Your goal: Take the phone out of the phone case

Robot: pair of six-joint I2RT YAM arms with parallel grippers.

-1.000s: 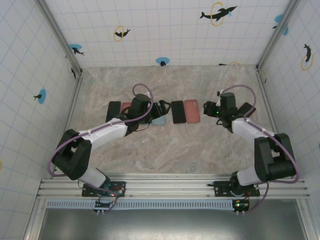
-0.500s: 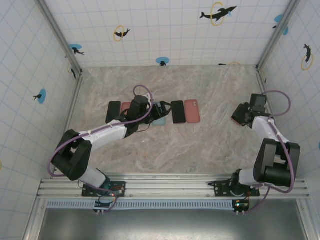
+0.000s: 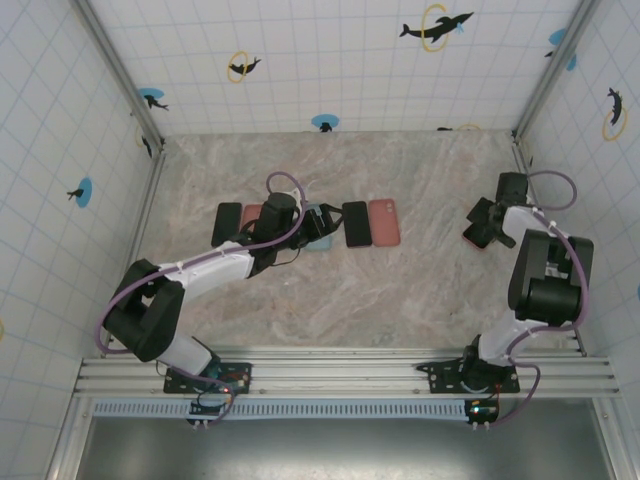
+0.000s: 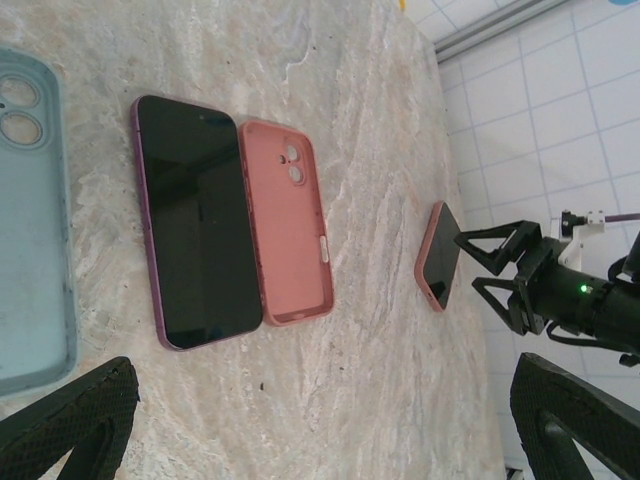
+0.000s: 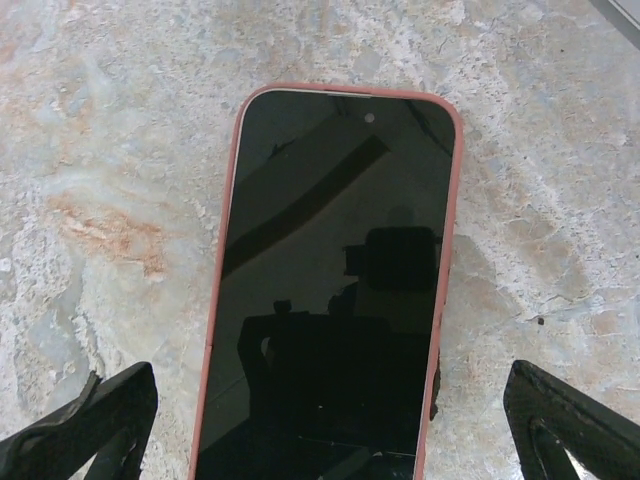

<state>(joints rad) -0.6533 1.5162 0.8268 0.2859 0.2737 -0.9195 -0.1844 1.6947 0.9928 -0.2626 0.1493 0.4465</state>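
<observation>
While the black-screened phone in its soft pink case (image 5: 330, 290) lay flat and face up near the right edge of the stone-look desk (image 5: 90, 150), the right jaws hung just above it. They were spread wide, with one tip out on each side, and nothing was pinched. The left jaws were spread wide and empty too, far off by the middle of the desk. Below them lay a bare purple-rimmed phone (image 4: 195, 225), an empty pink case (image 4: 290, 225) and an empty pale blue case (image 4: 30, 230).

The pink rim hugged the phone all the way round, so I think a squeeze from the sides would lift case and phone as one. A push on the smooth glass could slide it all toward the right edge, since nothing held the case down. Tips that came too low might scrape the desk.
</observation>
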